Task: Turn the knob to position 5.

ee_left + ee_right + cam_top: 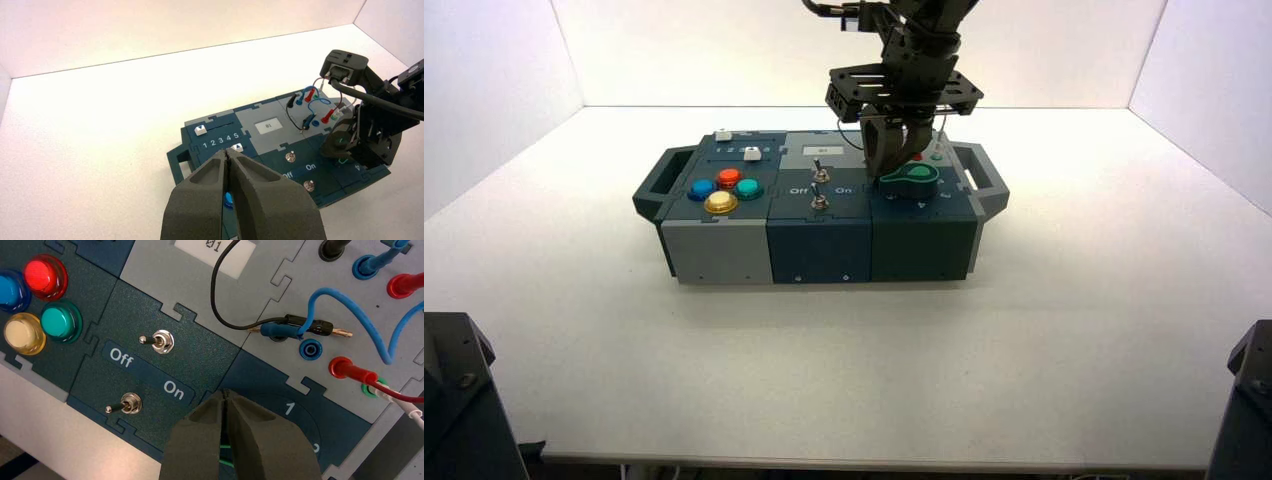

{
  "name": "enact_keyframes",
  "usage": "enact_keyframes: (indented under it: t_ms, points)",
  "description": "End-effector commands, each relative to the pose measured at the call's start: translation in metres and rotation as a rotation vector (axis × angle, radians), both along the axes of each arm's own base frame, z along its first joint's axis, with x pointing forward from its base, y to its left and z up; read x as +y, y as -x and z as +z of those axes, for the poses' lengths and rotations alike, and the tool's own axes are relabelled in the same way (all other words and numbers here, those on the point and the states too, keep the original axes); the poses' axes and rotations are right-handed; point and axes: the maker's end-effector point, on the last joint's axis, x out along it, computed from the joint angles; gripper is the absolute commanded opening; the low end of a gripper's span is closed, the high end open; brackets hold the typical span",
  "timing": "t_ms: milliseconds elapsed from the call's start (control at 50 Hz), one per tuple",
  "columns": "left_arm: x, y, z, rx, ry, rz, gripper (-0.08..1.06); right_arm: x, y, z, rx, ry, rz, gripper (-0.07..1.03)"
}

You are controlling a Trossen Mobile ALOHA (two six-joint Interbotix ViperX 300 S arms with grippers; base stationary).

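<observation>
Fingers (197, 445) of the right gripper (225, 392) are drawn together over the dial, a narrow slit between them, at about 9 o'clock on the teal-green knob (909, 180) in the high view; whether they pinch its edge cannot be told. The knob sits right of the box's middle, at 2 o'clock from the centre. The right wrist view shows only slivers of its green outline through the slit; the fingers cover the rest, and where its tip points is hard to make out. Of the dial's white digits, a "1" (290, 408) reads plainly there and another is partly covered; the "5" cannot be made out.

At 9 o'clock from the knob stand two metal toggle switches (162, 341), with "Off" and "On" lettered between them. At 12 o'clock lie plugs and wires (325, 292), partly masked by the arm in the high view. Farther out toward 9 o'clock are the red, blue, yellow and teal push buttons (728, 177), with two white sliders (752, 154) beyond, toward 12 o'clock.

The left gripper (227, 150), idle and closed, appears in its own wrist view, blocking most of the buttons; the high view does not show it.
</observation>
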Motion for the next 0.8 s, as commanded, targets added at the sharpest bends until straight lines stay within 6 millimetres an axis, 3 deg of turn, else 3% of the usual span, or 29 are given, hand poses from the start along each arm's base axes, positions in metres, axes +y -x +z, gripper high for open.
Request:
enact_keyframes:
  t_ms: [20,460,800]
  points:
    - [-0.002,-0.004,0.01,-0.028,0.003,-0.004,-0.03,0.004,-0.003,0.014,-0.026,-0.022,0.001,-0.02]
    - [-0.001,-0.003,0.01,-0.031,0.004,-0.004,-0.03,0.007,-0.008,0.019,-0.039,-0.027,0.009,-0.02]
    - [-0.001,-0.003,0.01,-0.031,0.004,-0.004,-0.03,0.026,-0.036,0.02,-0.077,-0.031,0.024,-0.02]
